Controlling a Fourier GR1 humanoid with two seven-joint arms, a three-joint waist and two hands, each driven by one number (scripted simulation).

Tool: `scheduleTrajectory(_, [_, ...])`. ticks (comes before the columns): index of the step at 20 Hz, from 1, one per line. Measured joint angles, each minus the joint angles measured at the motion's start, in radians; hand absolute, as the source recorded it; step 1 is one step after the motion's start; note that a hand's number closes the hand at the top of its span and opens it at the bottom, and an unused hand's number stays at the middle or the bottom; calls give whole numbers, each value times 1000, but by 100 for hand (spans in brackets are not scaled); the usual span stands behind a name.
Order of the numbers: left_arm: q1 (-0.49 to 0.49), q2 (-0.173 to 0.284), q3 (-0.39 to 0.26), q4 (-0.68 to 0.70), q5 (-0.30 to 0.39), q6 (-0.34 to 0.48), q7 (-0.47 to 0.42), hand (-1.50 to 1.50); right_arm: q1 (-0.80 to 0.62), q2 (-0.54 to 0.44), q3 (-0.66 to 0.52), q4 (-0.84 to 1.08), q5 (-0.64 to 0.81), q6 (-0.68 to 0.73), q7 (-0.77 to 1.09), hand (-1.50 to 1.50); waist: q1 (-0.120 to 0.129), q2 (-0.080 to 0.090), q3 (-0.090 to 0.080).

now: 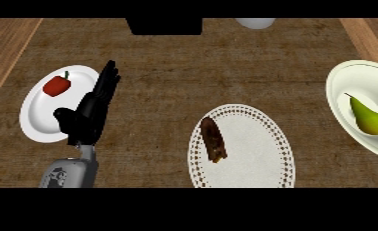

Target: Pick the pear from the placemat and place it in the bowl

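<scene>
The pear [363, 116] is seen lying in the white bowl [341, 77] at the right edge, stem up-left. On the lace-edged placemat [258, 150] nearby, a dark brown item [213, 139] is left. The left hand [90, 111] is held with straight, relaxed fingers beside a white plate [37, 117] bearing a red pepper [57, 85], all on the counter [184, 70].

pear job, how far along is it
Done, by the look of it: the pear lies in the bowl at the right edge. The placemat holds only a dark brown item. Nothing is in hand: the left hand is open over a plate with a red pepper. Right hand not visible.
</scene>
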Motion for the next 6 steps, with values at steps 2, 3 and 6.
scheduleTrajectory(2, [14, -1, -1, 5, 3, -7, -18, 0, 11, -28, 0, 50, 1, 29, -39, -150, 3, 1, 0])
scheduleTrajectory(3, [14, -1, -2, -1, 1, -6, -10, 0, 25, -32, 0, 47, -7, 40, -39, -150, 2, 0, 0])
scheduleTrajectory(6, [0, -7, -1, -1, -1, 1, 5, 0, 57, -32, 12, 57, -3, 30, -71, -150, 1, 0, 0])
